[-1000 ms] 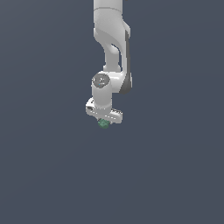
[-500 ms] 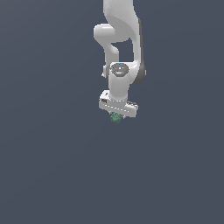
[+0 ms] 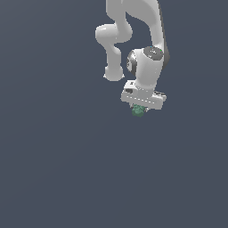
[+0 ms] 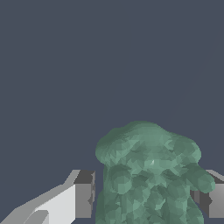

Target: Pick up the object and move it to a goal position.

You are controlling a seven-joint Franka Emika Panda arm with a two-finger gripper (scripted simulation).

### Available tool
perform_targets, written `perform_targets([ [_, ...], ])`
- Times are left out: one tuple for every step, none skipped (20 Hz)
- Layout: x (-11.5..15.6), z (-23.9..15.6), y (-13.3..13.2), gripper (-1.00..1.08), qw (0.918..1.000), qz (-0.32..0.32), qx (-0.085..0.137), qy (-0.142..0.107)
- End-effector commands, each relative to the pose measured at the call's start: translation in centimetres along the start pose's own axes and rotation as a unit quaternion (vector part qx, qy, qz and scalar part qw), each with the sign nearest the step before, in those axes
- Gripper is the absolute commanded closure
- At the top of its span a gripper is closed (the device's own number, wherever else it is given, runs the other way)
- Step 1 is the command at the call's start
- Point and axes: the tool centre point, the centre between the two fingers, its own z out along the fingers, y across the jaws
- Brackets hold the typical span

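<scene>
**A:** What did we get on the white two-finger gripper [image 3: 140,108]?

**B:** We saw it hanging under the white jointed robot arm [image 3: 133,26], upper right of centre in the exterior view. Its flat white bar sat slightly tilted, lower toward the exterior view's right.

**A:** Jaw state?

**B:** We read it as pinched onto the small lumpy teal-green blob with the mottled surface [image 3: 138,111]. In the wrist view the grey-tipped fingers [image 4: 84,194] stood one on each side of the blob [image 4: 148,175]. One pad sat just beside the blob's flank; the other was partly covered by its lumps. We couldn't see the actual contact faces, so the grip call rested on the blob sitting between the fingers.

**A:** Where was the blob overall?

**B:** Directly under the bar in the exterior view, poking out below it and much narrower than it. In the wrist view its rounded end bulged out past the fingertips.

**A:** Touching any surface?

**B:** We couldn't tell. Everything behind arm and blob was one flat dark slate-grey background [image 3: 53,169], with no edge or shadow to separate floor from backdrop.

**A:** Anything else in frame?

**B:** Only the arm's bent elbow link, left of the wrist in the exterior view.
</scene>
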Motion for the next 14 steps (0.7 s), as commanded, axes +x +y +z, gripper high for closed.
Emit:
perform_targets([
  [-1.0,-1.1,-1.8,1.08,1.0000,0.001,0.000,0.000],
  [-1.4,-1.5,-2.5,1.08,1.0000,0.001,0.000,0.000],
  [-1.7,-1.9,-3.1,1.08,1.0000,0.001,0.000,0.000],
  [-2.0,-2.2,-3.6,1.08,1.0000,0.001,0.000,0.000],
  [-2.2,-2.5,-4.1,1.08,1.0000,0.001,0.000,0.000],
  [-2.4,-2.7,-4.6,1.08,1.0000,0.001,0.000,0.000],
  [-2.6,-2.9,-4.9,1.08,1.0000,0.001,0.000,-0.001],
  [-2.8,-3.1,-5.3,1.08,1.0000,0.001,0.000,-0.001],
  [-2.9,-3.3,-5.5,1.08,1.0000,0.001,0.000,-0.001],
  [-3.0,-3.4,-5.7,1.08,1.0000,0.001,0.000,-0.001],
  [-3.0,-3.4,-5.9,1.08,1.0000,0.001,0.000,-0.001],
  [-3.0,-3.5,-6.0,1.08,1.0000,0.001,0.000,-0.001],
  [-3.0,-3.5,-6.0,1.08,1.0000,0.001,0.000,-0.001],
  [-3.0,-3.5,-6.0,1.08,1.0000,0.001,0.000,-0.001],
])
